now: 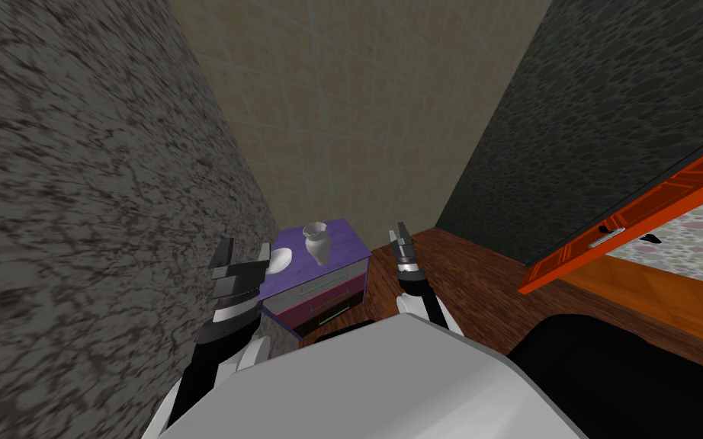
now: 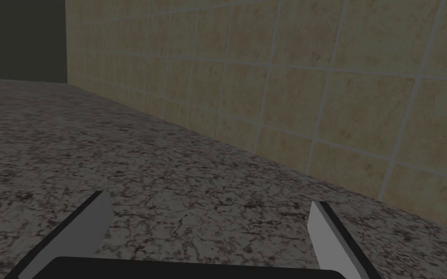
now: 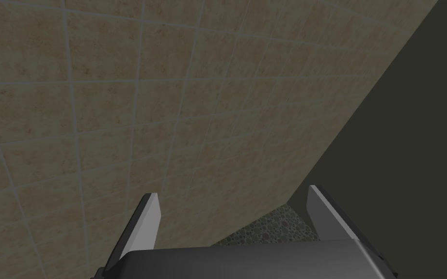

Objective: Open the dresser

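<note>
The dresser (image 1: 346, 245) is a small purple-topped unit in the corner ahead. Its front (image 1: 319, 293) shows a grey drawer with a bar handle, a magenta drawer below it, and a dark part lowest. A white vase (image 1: 317, 241) and a white plate (image 1: 280, 261) stand on top. My left gripper (image 1: 245, 255) hangs raised at the dresser's left end, beside the plate. In the left wrist view the left gripper (image 2: 210, 198) is open wide and empty. My right gripper (image 1: 400, 236) is held up just right of the dresser; in its wrist view the right gripper (image 3: 233, 191) is open and empty.
A speckled grey wall (image 1: 91, 198) runs close along my left. A beige tiled wall (image 1: 357, 114) stands behind the dresser. An orange-red door (image 1: 632, 221) swings in at the right over brown wood floor (image 1: 479, 289). A black area (image 1: 632, 389) lies at the lower right.
</note>
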Tool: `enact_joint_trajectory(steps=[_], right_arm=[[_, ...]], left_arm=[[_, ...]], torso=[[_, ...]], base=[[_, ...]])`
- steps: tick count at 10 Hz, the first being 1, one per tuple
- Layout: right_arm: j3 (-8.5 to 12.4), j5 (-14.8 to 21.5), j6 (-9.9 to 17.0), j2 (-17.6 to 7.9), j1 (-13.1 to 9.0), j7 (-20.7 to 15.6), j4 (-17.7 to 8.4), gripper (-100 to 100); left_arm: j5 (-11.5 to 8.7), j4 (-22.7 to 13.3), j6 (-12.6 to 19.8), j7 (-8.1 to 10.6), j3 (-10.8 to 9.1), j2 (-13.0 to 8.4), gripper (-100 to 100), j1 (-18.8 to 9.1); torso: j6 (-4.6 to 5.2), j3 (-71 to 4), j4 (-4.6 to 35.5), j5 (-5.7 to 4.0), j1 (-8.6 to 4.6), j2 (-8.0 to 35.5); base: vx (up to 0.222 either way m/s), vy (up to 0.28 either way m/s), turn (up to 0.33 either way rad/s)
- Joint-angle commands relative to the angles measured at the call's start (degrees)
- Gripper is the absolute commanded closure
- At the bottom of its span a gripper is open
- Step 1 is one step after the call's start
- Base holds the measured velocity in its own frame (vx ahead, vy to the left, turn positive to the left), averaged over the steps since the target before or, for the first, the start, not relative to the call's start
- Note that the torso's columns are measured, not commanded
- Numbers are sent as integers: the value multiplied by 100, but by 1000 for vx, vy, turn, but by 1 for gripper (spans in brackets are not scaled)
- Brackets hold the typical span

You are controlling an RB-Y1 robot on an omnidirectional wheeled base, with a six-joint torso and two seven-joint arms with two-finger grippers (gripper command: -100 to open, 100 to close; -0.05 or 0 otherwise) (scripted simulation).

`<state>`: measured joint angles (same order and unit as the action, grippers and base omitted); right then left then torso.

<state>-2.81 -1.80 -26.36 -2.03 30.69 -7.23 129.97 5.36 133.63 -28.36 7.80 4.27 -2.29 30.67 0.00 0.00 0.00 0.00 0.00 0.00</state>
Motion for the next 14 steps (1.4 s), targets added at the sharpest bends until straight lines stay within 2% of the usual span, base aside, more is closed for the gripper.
enact_joint_trajectory(steps=[1, 9, 10, 11, 14], right_arm=[[0, 0, 0, 0, 0, 0, 0, 0], [0, 0, -1, 0, 0, 0, 2, 0], [0, 0, -1, 0, 0, 0, 2, 0], [0, 0, 0, 0, 0, 0, 0, 0], [0, 0, 0, 0, 1, 0, -1, 0]], left_arm=[[0, 0, 0, 0, 0, 0, 0, 0], [0, 2, -1, 0, 0, 0, 0, 0], [-5, -153, -102, -5, -15, -209, -100, -37], [-8, -253, -167, -8, -25, -288, -100, -61], [-21, -656, -440, -19, -66, -463, -100, -157]], torso=[[0, -467, 235, 0, 0, 232], [0, -7073, 3537, 0, 0, 3539], [0, -7919, 3960, 0, 0, 3962], [0, -8315, 4148, 0, -1, 4152], [0, -8457, 4226, 0, -1, 4225]], base=[[0, 0, 0], [0, 0, 0], [12, -9, 20], [11, -21, 22], [13, -25, 24]])
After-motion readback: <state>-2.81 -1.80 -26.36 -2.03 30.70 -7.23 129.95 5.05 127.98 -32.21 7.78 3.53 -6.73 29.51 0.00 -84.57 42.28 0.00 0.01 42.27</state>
